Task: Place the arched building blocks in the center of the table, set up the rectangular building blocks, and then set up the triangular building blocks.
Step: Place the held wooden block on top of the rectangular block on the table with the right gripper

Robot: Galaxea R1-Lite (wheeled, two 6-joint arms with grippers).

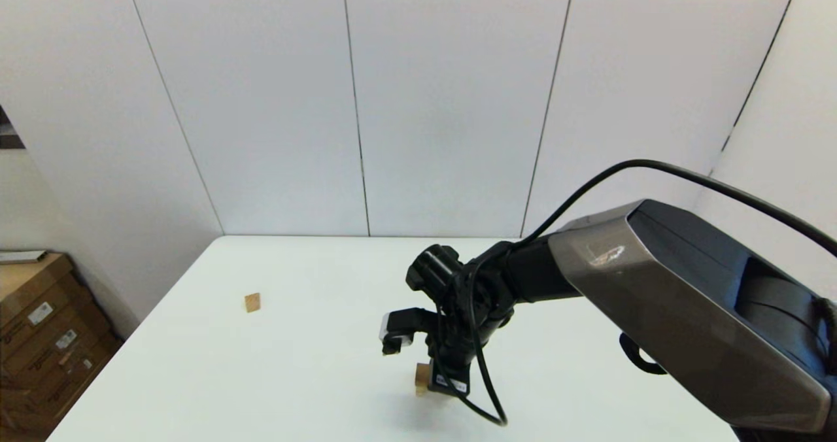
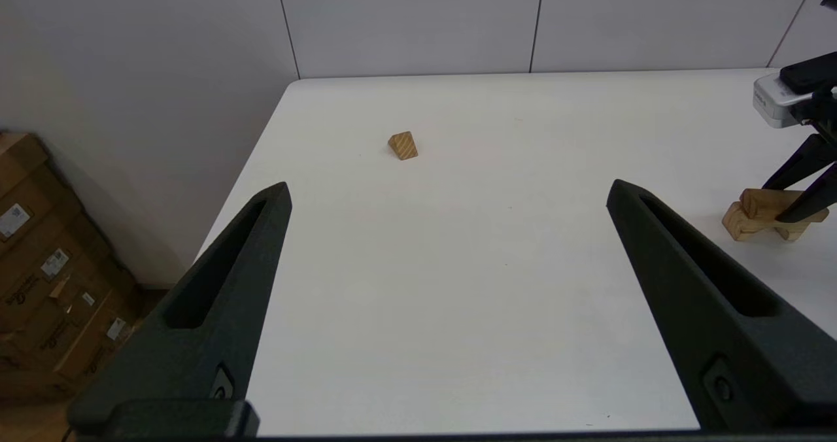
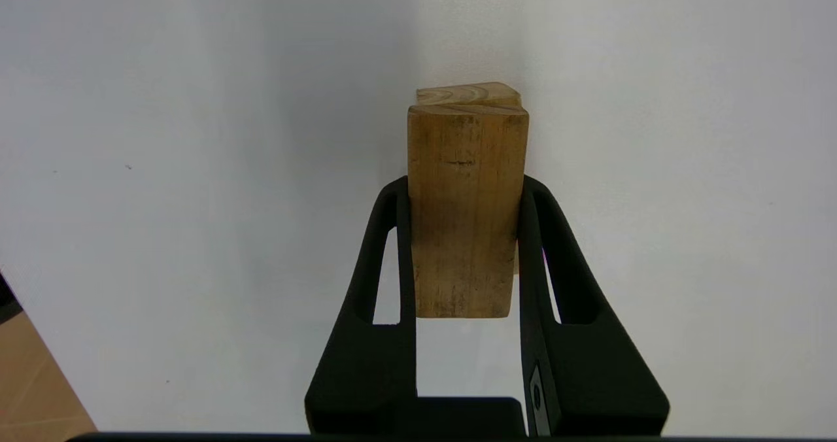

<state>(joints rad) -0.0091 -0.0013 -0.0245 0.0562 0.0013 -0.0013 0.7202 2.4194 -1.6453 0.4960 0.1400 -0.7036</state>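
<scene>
Open table round triangular block; right gripper w/ stacked blocks well apart, seemingly.

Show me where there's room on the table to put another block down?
Bare table stretches between the triangular block and the right gripper. It is crowded at that gripper, jaws shut on the rectangular block over the arched block.

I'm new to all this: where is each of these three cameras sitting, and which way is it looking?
Head view: from the robot's head, down at the white table; shows the right arm, its right gripper on blocks.
Left wrist view: behind the open left gripper, across the table to the triangular block.
Right wrist view: behind the right gripper, shut on the rectangular block over the arched block.
Shared: head and left wrist views both show the triangular block and right gripper.
</scene>
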